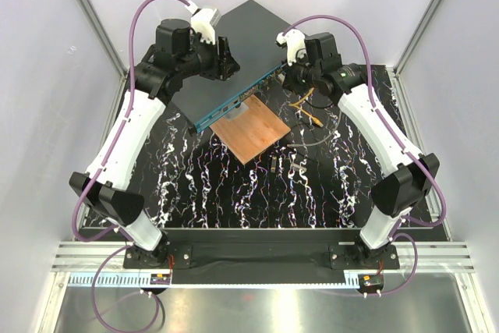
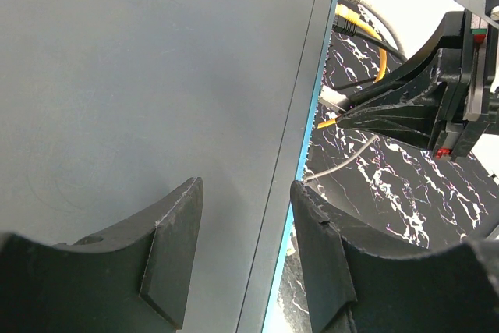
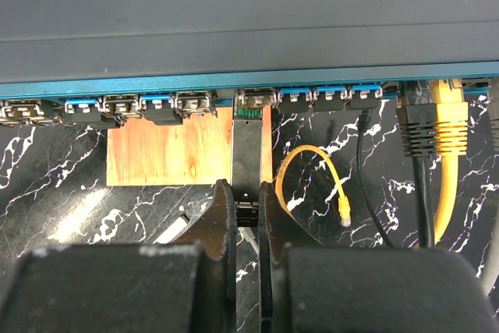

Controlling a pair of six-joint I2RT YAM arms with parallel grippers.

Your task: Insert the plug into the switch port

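Observation:
The switch is a flat dark grey box at the back, its blue socket face turned toward the arms. In the right wrist view the socket row runs across the top. My right gripper is shut on the rear end of the plug, a long dark block. The plug's front tip is at the mouth of a middle socket. My left gripper is open over the switch's top, one finger over the top and the other past the blue edge. It holds nothing.
A brown square board lies on the black marble mat right under the socket face. Yellow and dark cables are plugged in at the right end. A loose yellow patch cable lies beside the plug.

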